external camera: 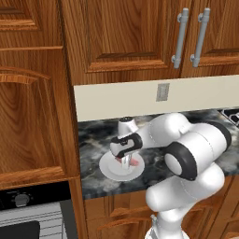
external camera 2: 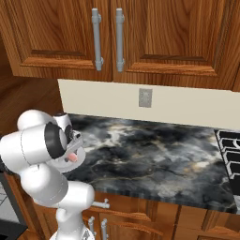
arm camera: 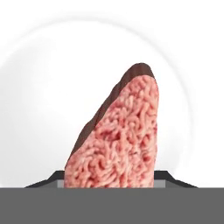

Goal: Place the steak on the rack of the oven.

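The steak (arm camera: 120, 135) is held between the jaws, apparently clamped, rising toward 12 o'clock over the white plate (arm camera: 39, 100), so lifting seems underway. The oven (external camera: 35, 217) is seen at 8 o'clock of the worktop (external camera: 93, 135).

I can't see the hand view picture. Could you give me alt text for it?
A pinkish-red raw steak with a dark upper edge stands tilted up between the gripper fingertips at the bottom of the view. Behind it lies a round white plate.
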